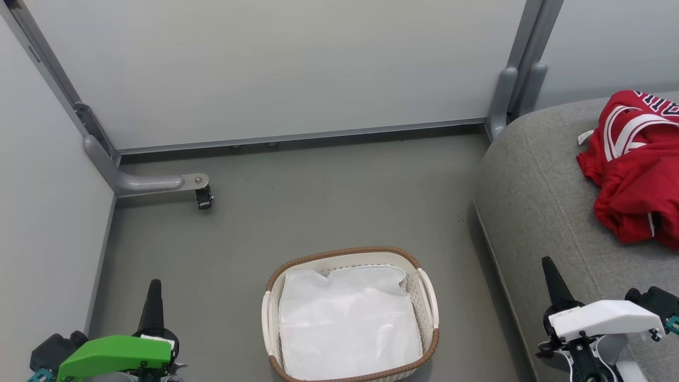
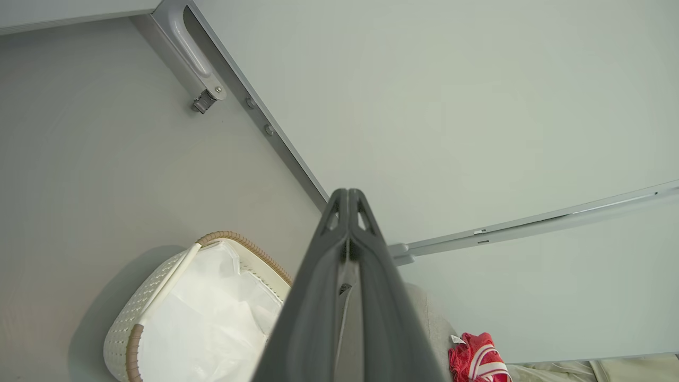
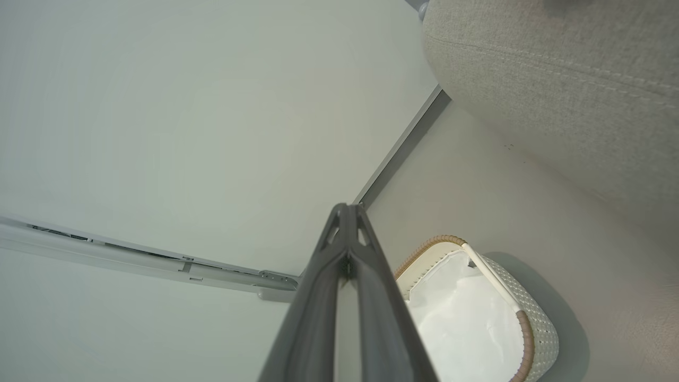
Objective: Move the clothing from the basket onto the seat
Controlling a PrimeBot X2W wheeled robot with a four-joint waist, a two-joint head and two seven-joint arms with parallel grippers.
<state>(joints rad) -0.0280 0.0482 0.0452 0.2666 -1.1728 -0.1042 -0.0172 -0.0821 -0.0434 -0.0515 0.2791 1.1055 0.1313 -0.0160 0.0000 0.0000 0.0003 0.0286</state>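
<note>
My left claw [image 1: 155, 286] and my right claw [image 1: 547, 265] sit low at either side, each with fingers pressed together and gripping nothing. Between them, on the grey floor [image 1: 318, 196], stands the white perforated basket [image 1: 350, 253] with its brown woven rim; a flat white liner [image 1: 347, 318] lies inside. Further right, the grey upholstered seat [image 1: 546, 201] carries the red clothing [image 1: 634, 175], bunched with white stripe trim showing, well apart from the basket. Beyond stands a pale partition panel [image 1: 265, 69] on a castor foot [image 1: 203, 199].

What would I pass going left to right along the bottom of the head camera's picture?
left gripper with the green casing → basket → right gripper with the white casing
</note>
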